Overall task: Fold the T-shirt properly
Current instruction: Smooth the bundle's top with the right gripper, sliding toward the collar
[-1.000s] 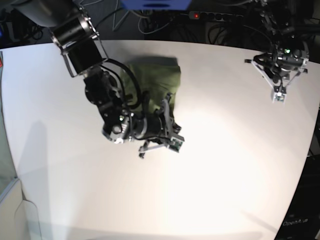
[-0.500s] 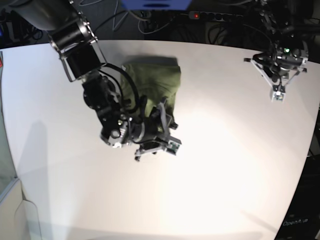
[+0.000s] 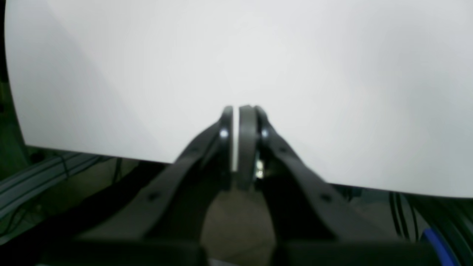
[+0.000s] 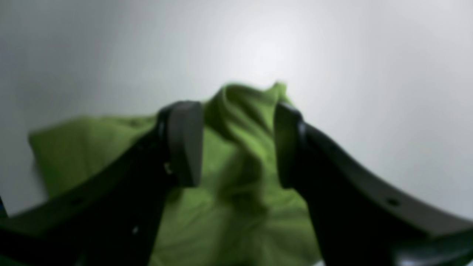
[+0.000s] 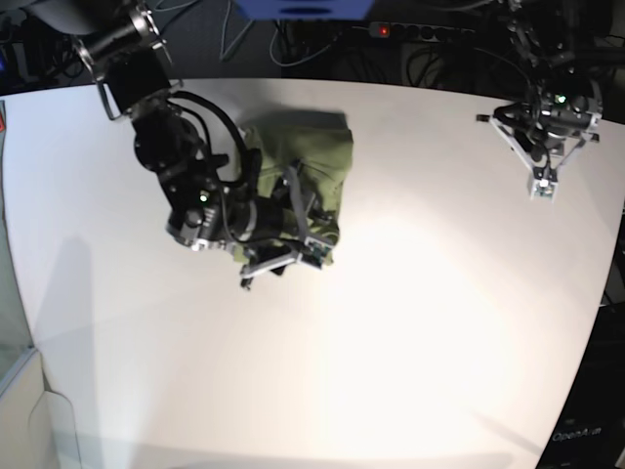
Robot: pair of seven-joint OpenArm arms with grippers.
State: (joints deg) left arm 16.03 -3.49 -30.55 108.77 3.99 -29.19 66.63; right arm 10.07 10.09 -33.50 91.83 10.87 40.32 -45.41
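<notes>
The olive-green T-shirt (image 5: 317,156) lies bunched in a compact pile at the back middle of the white table (image 5: 420,332). My right gripper (image 5: 283,267) hangs over the pile's near edge, its arm covering the shirt's left part. In the right wrist view the right gripper (image 4: 236,144) is open. A raised ridge of the T-shirt (image 4: 247,107) stands loose between the two fingers (image 4: 184,144), with a gap to each of them. My left gripper (image 5: 542,184) is shut and empty at the far right of the table, away from the shirt. The left wrist view shows the left gripper (image 3: 240,111) with its tips pressed together.
A power strip (image 5: 410,31) with a red light and tangled cables lie behind the table's back edge. The left wrist view shows the table's edge (image 3: 92,155) with cables (image 3: 40,177) and floor below it.
My right gripper has opened and let go of the shirt. Its arm pulled back up and left over the pile. The left arm has not moved.
</notes>
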